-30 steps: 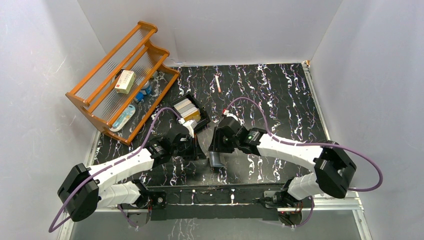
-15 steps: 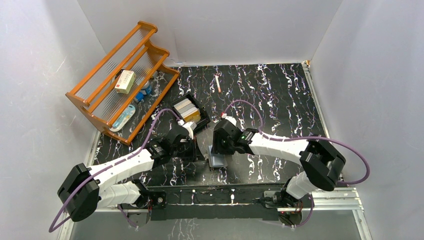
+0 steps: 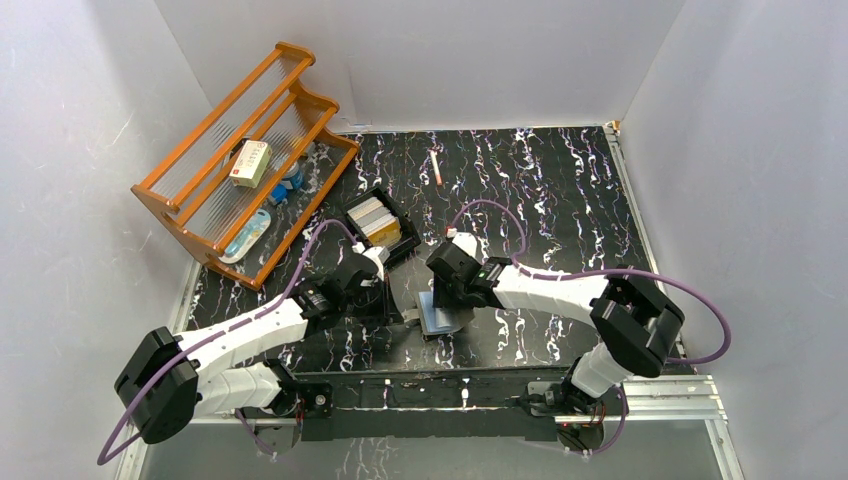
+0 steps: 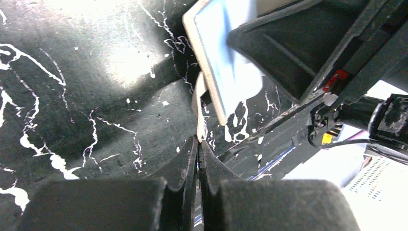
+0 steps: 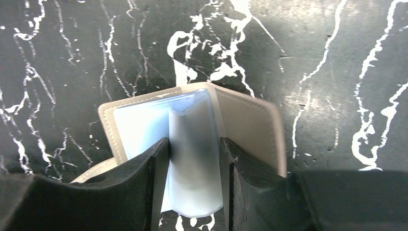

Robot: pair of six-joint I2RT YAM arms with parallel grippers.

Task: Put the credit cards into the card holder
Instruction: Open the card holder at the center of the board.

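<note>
The right arm (image 3: pixel 545 290) reaches low across the bench (image 3: pixel 560 190), its end effector (image 5: pixel 195 143) clamping the pale-blue inner leaf of the open card holder (image 5: pixel 137 125) near the bench's middle, while the left end effector (image 4: pixel 197 142), fingers pressed together, points at the holder's pale edge just beside it.

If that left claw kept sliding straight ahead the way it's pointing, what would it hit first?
Most likely the card holder: its pale cover edge lies right ahead of the shut left gripper, and the right gripper grips it. They may already touch; depth is unclear.
</note>
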